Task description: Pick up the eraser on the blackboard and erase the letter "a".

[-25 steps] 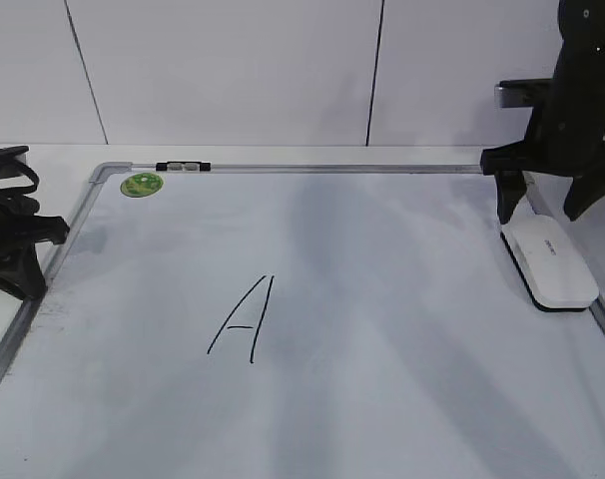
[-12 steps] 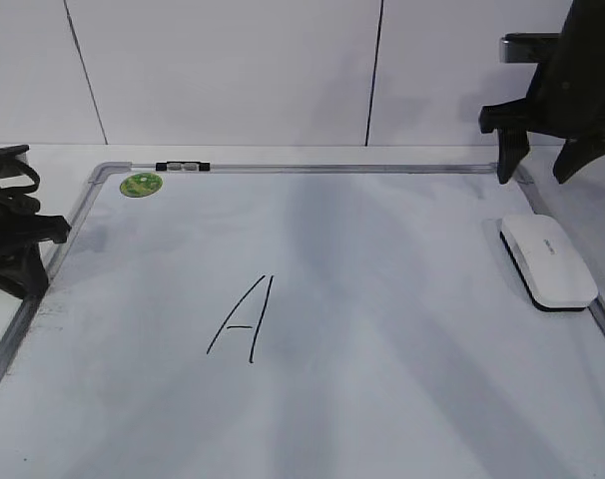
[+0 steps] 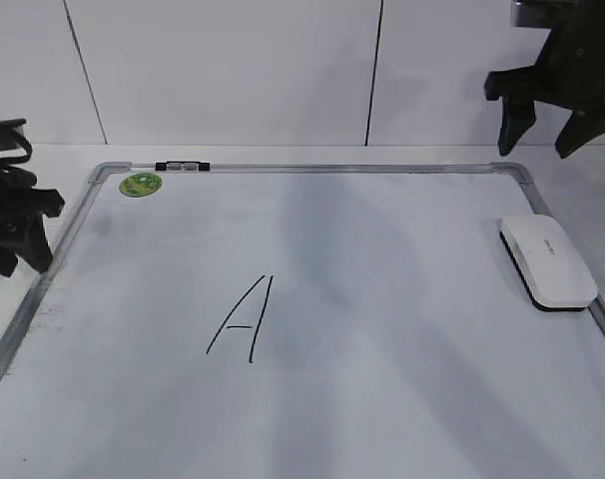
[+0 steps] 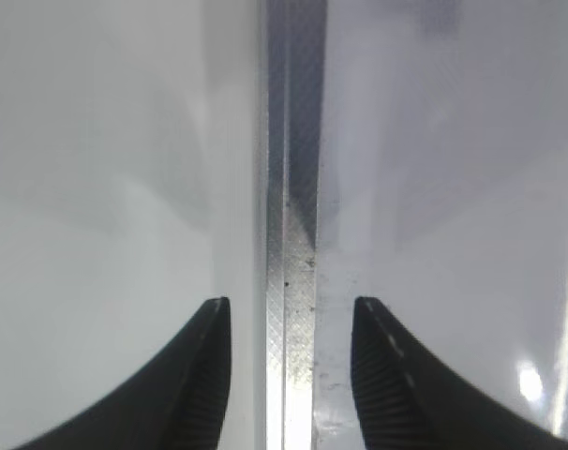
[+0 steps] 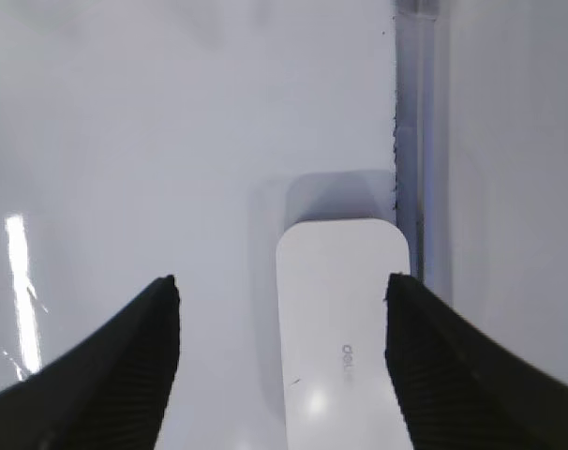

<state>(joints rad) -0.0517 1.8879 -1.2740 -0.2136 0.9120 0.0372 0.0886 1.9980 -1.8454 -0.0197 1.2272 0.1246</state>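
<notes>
White eraser (image 3: 547,262) lies flat on the board (image 3: 312,419), close against its right frame. My right gripper (image 3: 543,123) hangs above it with fingers wide and nothing between them. I see only a capital "A" (image 3: 245,319) mid-board. My left gripper (image 3: 18,239) hovers over the left frame, fingers moderately apart, empty.

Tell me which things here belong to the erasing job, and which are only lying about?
For the job: eraser; blackboard; capital "A"; right tool, open above the eraser.
Only there: green sticker; left tool, open over the board's frame.
</notes>
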